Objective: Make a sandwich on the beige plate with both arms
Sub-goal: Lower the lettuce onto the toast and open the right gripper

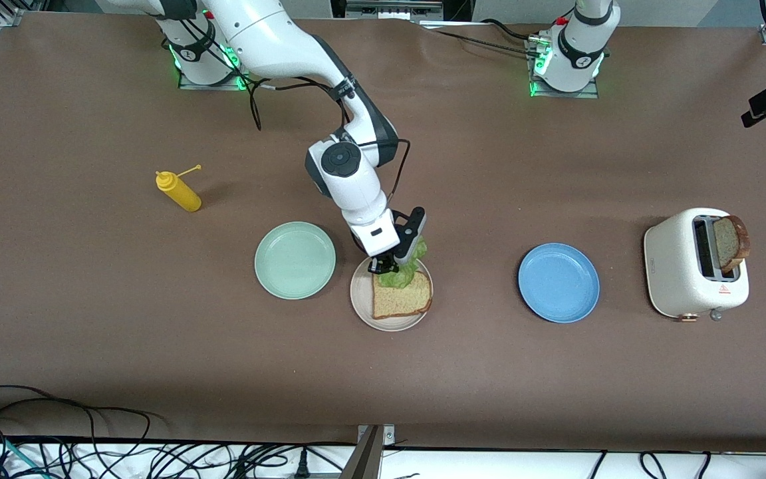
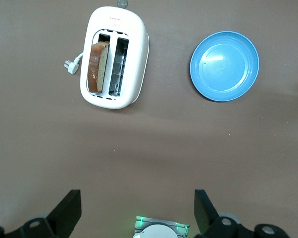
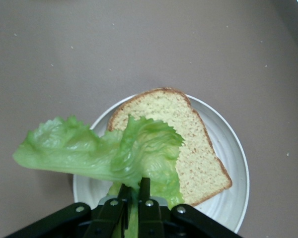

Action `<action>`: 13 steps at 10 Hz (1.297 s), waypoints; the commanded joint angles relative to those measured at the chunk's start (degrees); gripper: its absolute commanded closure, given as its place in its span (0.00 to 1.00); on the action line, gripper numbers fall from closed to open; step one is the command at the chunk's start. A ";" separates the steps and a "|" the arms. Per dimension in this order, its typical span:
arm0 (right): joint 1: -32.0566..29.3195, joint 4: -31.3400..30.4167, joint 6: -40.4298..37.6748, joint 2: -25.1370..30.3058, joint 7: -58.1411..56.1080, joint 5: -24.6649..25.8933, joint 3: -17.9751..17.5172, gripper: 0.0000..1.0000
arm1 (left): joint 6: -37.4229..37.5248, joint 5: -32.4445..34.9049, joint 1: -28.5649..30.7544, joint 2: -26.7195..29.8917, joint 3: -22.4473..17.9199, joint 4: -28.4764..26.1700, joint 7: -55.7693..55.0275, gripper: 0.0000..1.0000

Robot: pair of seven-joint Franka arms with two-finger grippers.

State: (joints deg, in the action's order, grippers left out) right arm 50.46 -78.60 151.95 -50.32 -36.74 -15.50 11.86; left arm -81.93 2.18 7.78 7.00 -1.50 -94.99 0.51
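Observation:
A brown bread slice (image 1: 402, 296) (image 3: 188, 144) lies on the beige plate (image 1: 363, 303) (image 3: 233, 148). My right gripper (image 1: 386, 266) (image 3: 133, 187) hangs over the plate's rim, shut on a ruffled green lettuce leaf (image 1: 411, 265) (image 3: 104, 151) that droops over the bread's edge. A second bread slice (image 1: 731, 243) (image 2: 98, 67) stands in the white toaster (image 1: 679, 276) (image 2: 136, 64) at the left arm's end of the table. My left gripper (image 2: 138, 210) waits high up, open, with nothing between its fingers; that arm's base (image 1: 572, 56) and its gripper fingers show in the front view.
A mint-green plate (image 1: 295, 260) sits beside the beige plate toward the right arm's end. A blue plate (image 1: 558, 283) (image 2: 224, 65) lies between the beige plate and the toaster. A yellow squeeze bottle (image 1: 179, 191) lies farther from the camera. Cables run along the table's near edge.

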 commanded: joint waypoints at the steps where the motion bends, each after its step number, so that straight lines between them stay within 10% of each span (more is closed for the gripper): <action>1: -0.80 3.27 4.57 -3.46 -0.79 -0.49 -0.26 1.00 | 0.55 -0.25 0.66 -0.41 0.35 1.21 0.64 0.00; 2: -0.80 3.97 4.49 -3.73 -0.09 -0.58 -0.26 0.98 | 0.55 -0.25 0.66 -0.41 0.35 1.21 0.64 0.00; 5: -0.72 3.98 4.49 -3.73 0.53 -0.58 -0.26 0.20 | 0.55 -0.25 0.66 -0.41 0.35 1.21 0.64 0.00; 13: -2.73 3.98 2.66 -2.33 0.27 -2.33 -0.35 0.00 | 0.46 -0.25 0.66 -0.41 0.35 1.21 0.64 0.00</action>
State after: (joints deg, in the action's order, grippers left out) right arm 48.73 -76.24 156.08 -52.83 -36.22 -15.93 11.94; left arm -81.93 2.18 7.78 7.00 -1.50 -94.99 0.51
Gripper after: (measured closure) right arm 0.035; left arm 0.000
